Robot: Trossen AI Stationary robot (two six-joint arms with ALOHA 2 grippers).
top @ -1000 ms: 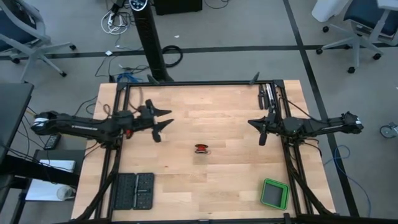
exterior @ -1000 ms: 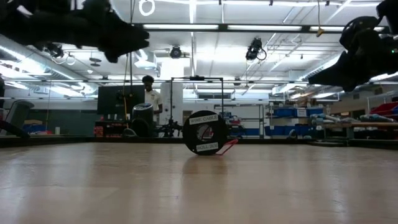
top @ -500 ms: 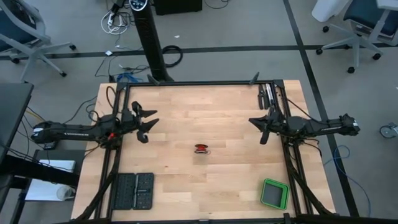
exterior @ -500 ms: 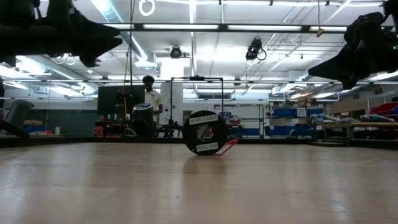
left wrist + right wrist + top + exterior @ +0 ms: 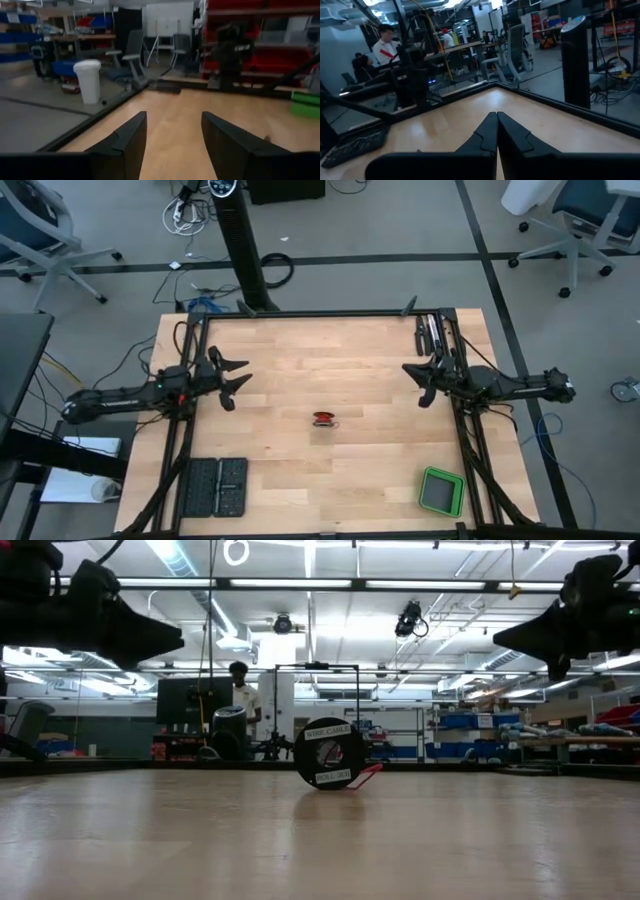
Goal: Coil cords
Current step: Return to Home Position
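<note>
Wooden worktop [image 5: 350, 345], left edge: dark left gripper [image 5: 246, 370], fingers apart, empty. Centre: thin red-orange cord [image 5: 322, 418] wound on round black spool [image 5: 330, 753], upright, coiling apparently done. Right edge: dark right gripper [image 5: 410, 370], fingers together; only homing remaining.

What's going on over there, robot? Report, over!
Left claw open, raised, left side. Right claw shut, raised, right side. Cord wound on spool, mid-table, nobody holding it. Nothing in the way.

Left arm [image 5: 120, 396], right arm [image 5: 510, 385]: slender, matte black, tubular links, bulkier joint housings. Jaws: dark, wedge-shaped, tapering to blunt tips, flat inner faces.
</note>
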